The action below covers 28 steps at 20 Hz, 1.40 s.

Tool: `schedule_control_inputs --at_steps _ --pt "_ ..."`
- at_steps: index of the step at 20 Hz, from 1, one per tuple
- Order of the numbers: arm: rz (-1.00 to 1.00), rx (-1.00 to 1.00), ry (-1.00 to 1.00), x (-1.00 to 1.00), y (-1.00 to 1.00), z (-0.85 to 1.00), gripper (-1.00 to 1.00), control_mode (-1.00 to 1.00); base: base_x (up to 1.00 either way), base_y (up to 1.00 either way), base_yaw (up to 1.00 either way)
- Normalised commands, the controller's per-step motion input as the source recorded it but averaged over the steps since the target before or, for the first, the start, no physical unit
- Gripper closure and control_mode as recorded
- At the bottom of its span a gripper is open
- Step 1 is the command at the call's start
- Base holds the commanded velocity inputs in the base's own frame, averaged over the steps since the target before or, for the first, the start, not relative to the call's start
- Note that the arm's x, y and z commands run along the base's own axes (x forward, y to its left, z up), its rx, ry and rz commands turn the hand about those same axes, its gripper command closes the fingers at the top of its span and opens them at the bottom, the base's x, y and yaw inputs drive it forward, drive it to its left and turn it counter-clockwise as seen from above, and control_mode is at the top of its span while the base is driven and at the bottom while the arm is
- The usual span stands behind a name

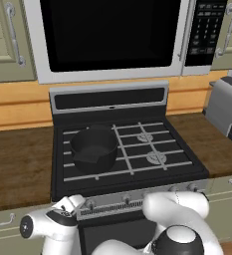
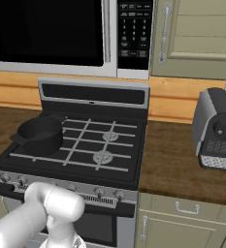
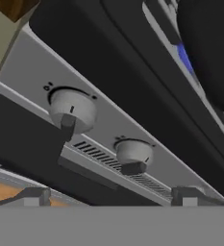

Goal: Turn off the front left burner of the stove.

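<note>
The stove is a black and steel range with a silver knob strip along its front. A dark saucepan sits over the front left burner, whose grate bars show beside it. In the hand view a blue flame glows under the pan. My gripper is open, low at the strip's left end, close in front of two round knobs. The left knob and the right knob lie between and above my fingertips, untouched.
A white-framed microwave hangs above the stove. Two grey ringed burner caps lie on the right half. A grey coffee machine stands on the wooden counter to the right. The black oven door runs below the strip.
</note>
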Motion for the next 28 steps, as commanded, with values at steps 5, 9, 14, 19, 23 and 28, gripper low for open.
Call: schedule_control_inputs --at_steps 5,9,14,19,23,28 --pt "0.0 0.0 -0.01 0.18 0.17 -0.24 -1.0 -1.0 0.0 0.0 0.0" --pt "0.0 0.0 -0.02 0.26 0.05 -0.09 -1.0 -1.0 0.0 0.0 0.0" --pt "0.0 0.0 -0.03 0.37 0.04 -0.04 -1.0 -1.0 0.0 0.0 0.0" --pt "0.0 0.0 -0.01 0.14 0.07 -0.32 -1.0 -1.0 0.0 0.0 0.0" --pt "0.0 0.0 -0.01 0.02 0.16 -0.28 -1.0 -1.0 0.0 0.0 0.0" --pt "0.0 0.0 -0.03 0.18 0.22 -0.1 -1.0 -1.0 0.0 0.0 0.0"
